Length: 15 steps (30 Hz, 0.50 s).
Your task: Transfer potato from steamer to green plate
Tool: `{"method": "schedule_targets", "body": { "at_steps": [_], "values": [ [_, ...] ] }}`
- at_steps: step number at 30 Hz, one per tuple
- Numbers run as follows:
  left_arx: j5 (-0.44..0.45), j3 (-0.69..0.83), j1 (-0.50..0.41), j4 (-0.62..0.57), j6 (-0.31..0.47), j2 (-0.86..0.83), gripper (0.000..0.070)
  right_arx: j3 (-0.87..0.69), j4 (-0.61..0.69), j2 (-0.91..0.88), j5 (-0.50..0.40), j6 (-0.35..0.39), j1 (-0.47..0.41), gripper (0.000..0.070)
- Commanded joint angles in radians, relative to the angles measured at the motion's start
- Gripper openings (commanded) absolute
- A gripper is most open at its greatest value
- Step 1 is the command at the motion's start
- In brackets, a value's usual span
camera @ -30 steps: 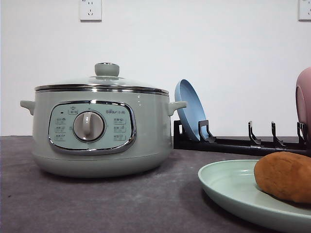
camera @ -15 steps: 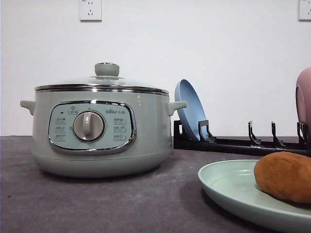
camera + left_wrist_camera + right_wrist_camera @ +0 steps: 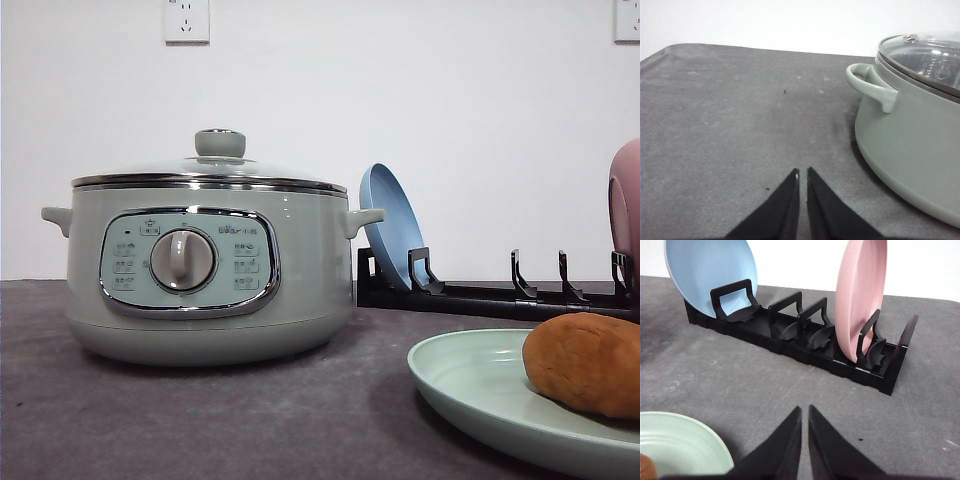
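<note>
Right at the near right of the table (image 3: 250,420) sits the green plate (image 3: 470,385), and the potato (image 3: 585,362) is lying on it, orange-brown, resting on the plate's right part where the front view cuts it off. In the right wrist view the right gripper (image 3: 804,415) hangs above bare grey table just beside the green plate's rim (image 3: 685,440), its two black fingers pressed close together with only a thin slit between them, clenched on nothing. A sliver of the potato (image 3: 646,467) peeks in at that view's corner.

Over on the left, the left gripper (image 3: 803,177) is likewise drawn tight, fingers nearly touching, nothing between them, hovering over the open table beside the steamer (image 3: 910,145). The steamer's side handle (image 3: 871,87) is close by but apart from the fingers.

Further back, the steamer (image 3: 205,260) stands left of centre, sage-green, dial facing forward, its glass lid (image 3: 215,165) seated on top with the knob upright.

Farther still, toward the right, a black dish rack (image 3: 490,295) runs along the back. The blue plate (image 3: 392,225) stands tilted in its left-end slot and the pink plate (image 3: 627,210) stands on edge near its right end; the slots between them are vacant, seen clearly in the right wrist view (image 3: 800,320).
</note>
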State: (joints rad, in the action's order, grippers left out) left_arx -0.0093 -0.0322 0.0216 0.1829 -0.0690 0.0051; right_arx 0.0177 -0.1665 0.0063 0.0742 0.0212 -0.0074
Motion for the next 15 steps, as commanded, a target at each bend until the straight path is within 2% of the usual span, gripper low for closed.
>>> {"method": "schedule_targets", "body": {
  "at_steps": [1, 15],
  "values": [
    [-0.002, 0.020, -0.001, 0.006, -0.003, -0.002, 0.0022, -0.006, 0.013, -0.003, -0.004, -0.014, -0.002, 0.0013],
    [-0.002, 0.020, -0.001, 0.006, -0.003, -0.002, 0.0022, -0.006, 0.013, -0.003, -0.004, -0.014, -0.002, 0.0013]
  ]
}}
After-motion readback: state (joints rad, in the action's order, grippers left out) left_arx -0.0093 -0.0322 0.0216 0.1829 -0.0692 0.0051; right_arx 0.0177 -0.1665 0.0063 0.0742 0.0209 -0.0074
